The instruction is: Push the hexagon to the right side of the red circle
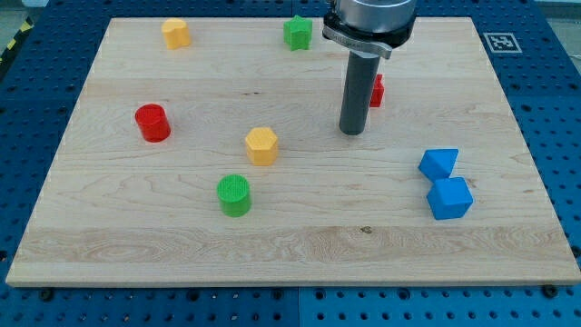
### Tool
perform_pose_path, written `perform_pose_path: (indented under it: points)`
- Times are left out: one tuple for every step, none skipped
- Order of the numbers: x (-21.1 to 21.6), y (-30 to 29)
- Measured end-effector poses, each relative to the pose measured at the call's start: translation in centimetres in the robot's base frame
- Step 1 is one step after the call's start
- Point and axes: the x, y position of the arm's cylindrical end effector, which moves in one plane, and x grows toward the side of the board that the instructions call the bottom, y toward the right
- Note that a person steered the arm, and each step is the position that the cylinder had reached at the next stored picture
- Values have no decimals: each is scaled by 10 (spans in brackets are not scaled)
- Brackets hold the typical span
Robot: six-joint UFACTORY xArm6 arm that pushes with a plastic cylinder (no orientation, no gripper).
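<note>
Yellow hexagon (261,145) sits mid-board, already right of the red circle (152,123) but apart; my tip (352,132), a bare rod holding nothing, stands off to its right; an off-centre shove could spin it toward the green cylinder (234,195).

Sitting on the table (300,245) are seven blocks: two yellow (261,145), two red (152,123), two blue (449,197), two green (234,195)... counting again, eight blocks.

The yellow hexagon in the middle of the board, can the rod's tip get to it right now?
Probably yes. My tip sits to the right of the yellow hexagon, with only bare wooden board between them; no block lies on that line.
</note>
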Motion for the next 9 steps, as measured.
perform_pose_path:
  points:
    - [10, -15]
    - [13, -47]
    - [50, -56]
    - [83, -63]
    - [79, -101]
    - [70, -103]
    - [67, -103]
    - [47, -103]
    - [33, -109]
